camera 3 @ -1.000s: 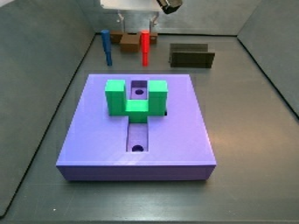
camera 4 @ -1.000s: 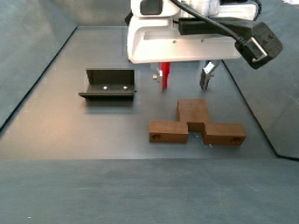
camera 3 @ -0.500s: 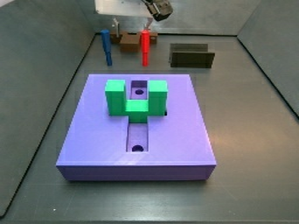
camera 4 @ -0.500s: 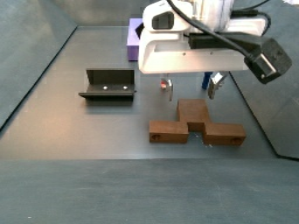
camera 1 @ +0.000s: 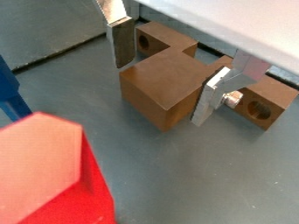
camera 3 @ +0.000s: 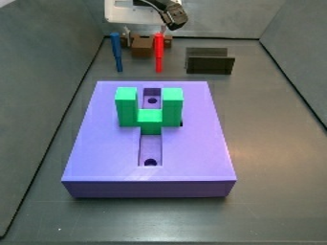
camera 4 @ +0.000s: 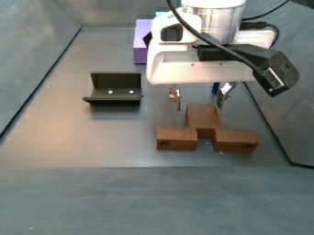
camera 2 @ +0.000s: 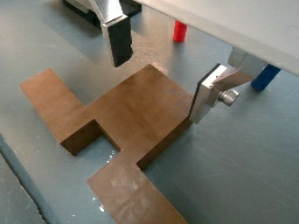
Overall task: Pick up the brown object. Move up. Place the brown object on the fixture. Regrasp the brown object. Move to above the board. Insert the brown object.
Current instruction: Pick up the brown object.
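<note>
The brown object [camera 4: 205,128] is a T-shaped block with round holes, lying on the grey floor. It shows in both wrist views [camera 1: 163,83] [camera 2: 128,114]. My gripper [camera 4: 199,94] is open and low over the block's stem. In both wrist views the gripper [camera 1: 170,74] [camera 2: 163,70] has one finger [camera 1: 121,39] on each side of the stem's end, with small gaps showing. Nothing is held. The fixture [camera 4: 113,89] stands to one side of the block and also shows in a side view [camera 3: 208,61]. The purple board [camera 3: 151,134] carries a green piece [camera 3: 149,105].
A red peg [camera 3: 159,50] and a blue peg [camera 3: 115,50] stand upright on the floor beyond the board, close to the gripper [camera 3: 141,14]; both show in the wrist views [camera 2: 181,31] [camera 2: 267,77]. Grey walls enclose the floor.
The gripper has come down a little over the brown object; its open fingers now straddle the block's stem. The block has not moved.
</note>
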